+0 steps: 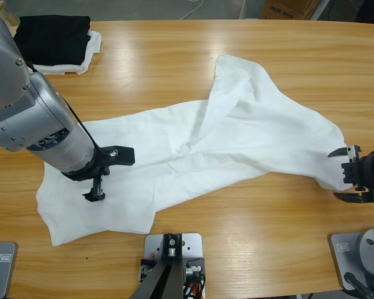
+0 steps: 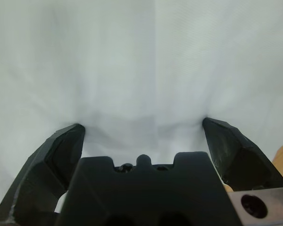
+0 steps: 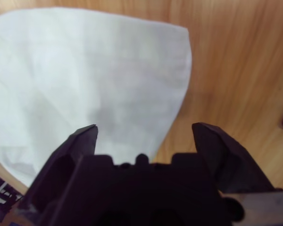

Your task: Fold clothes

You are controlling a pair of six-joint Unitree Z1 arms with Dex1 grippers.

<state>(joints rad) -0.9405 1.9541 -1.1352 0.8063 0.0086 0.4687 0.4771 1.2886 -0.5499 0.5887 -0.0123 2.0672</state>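
The clothes, a large white T-shirt (image 1: 237, 131), lie crumpled and stretched diagonally across the wooden table (image 1: 174, 68), from the front left up to the back right. My left gripper (image 1: 108, 175) hovers open over the shirt's front-left part. In the left wrist view white cloth (image 2: 141, 61) fills the picture, and the left gripper (image 2: 144, 127) has its jaws spread wide just above it. My right gripper (image 1: 348, 174) stands open at the shirt's right end. In the right wrist view a rounded edge of the shirt (image 3: 85, 75) lies just ahead of the right gripper (image 3: 144, 132), with nothing between its jaws.
A folded black garment (image 1: 53, 34) rests on a smaller folded white cloth (image 1: 90, 53) at the table's back left corner. Bare wood (image 3: 236, 61) lies to the right of the shirt's end. A cardboard box (image 1: 287, 7) stands beyond the table's far edge.
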